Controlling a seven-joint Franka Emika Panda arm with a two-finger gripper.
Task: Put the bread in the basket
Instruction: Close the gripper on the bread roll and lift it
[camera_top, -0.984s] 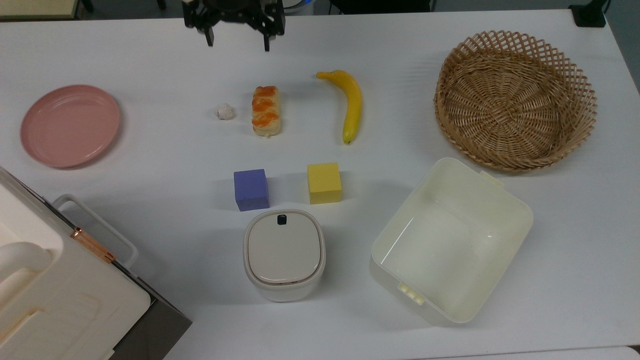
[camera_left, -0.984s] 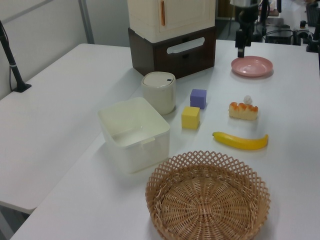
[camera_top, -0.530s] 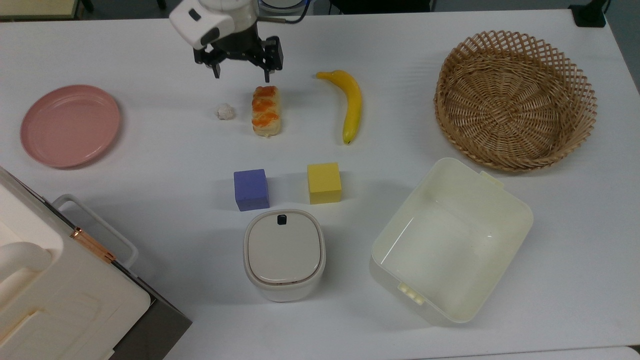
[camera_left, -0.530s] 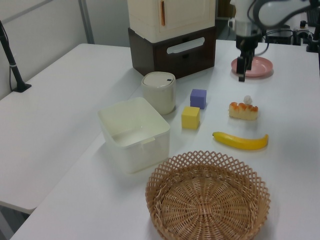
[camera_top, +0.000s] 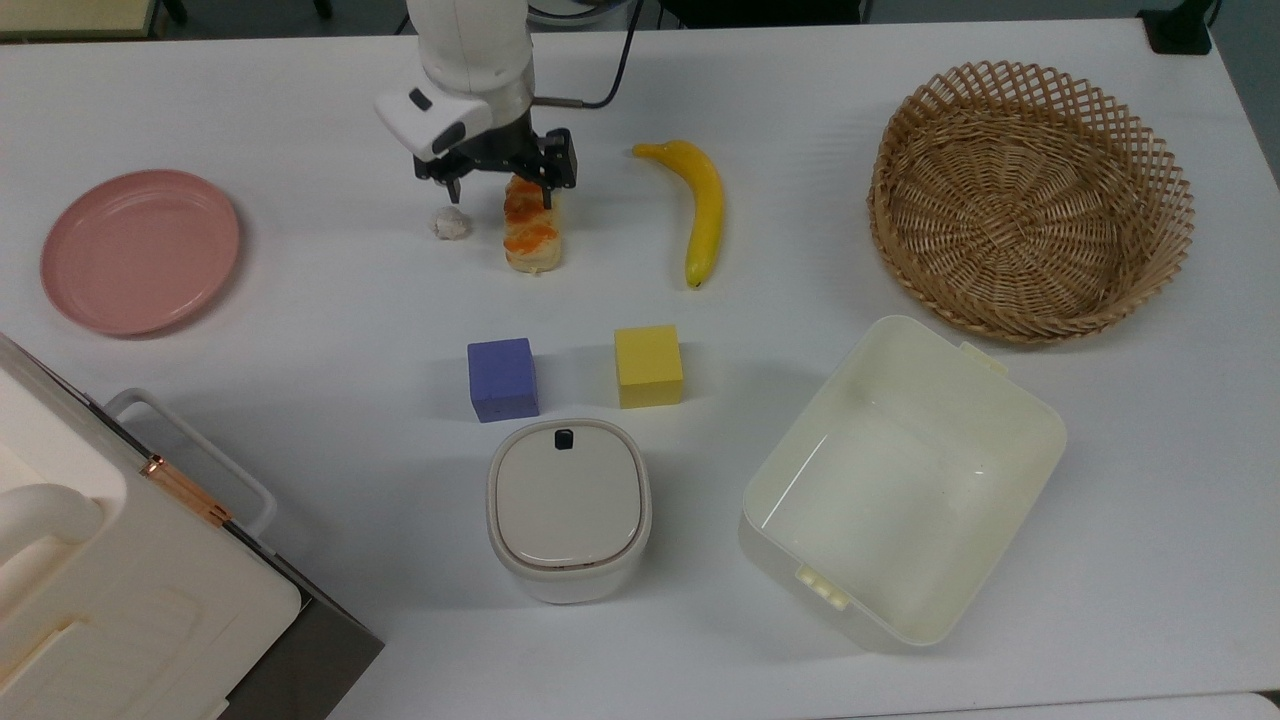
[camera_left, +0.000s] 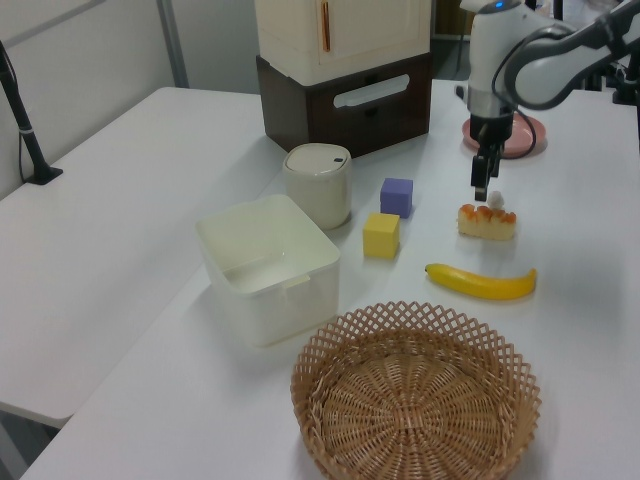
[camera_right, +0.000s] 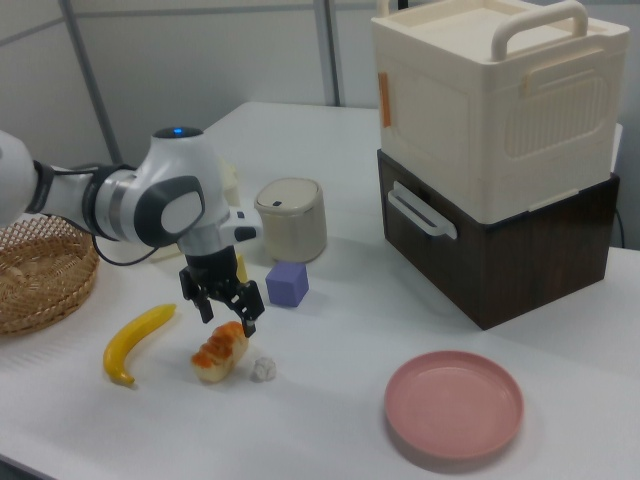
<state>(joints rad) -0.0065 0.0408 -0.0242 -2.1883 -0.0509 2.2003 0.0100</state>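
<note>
Your arm reaches down from the top view's upper centre, its gripper (camera_top: 500, 187) spread open, straddling the far end of the bread (camera_top: 531, 228), which lies on the table (camera_top: 300, 300) left of centre. In the top view's upper right, your basket (camera_top: 1030, 200) holds nothing, nor does the cream tub (camera_top: 900, 480) below it.

Bare white counter (camera_top: 800, 120) betw. curved yellow banana (camera_top: 700, 205) & round light-brown wicker basket (camera_top: 1030, 200): open lane. Tiny whitish lump (camera_top: 451, 222) just beside orange-glazed tan bun (camera_top: 530, 228). Yellow cube (camera_top: 648, 366), purple cube (camera_top: 502, 379) sit nearer top view's bottom.
</note>
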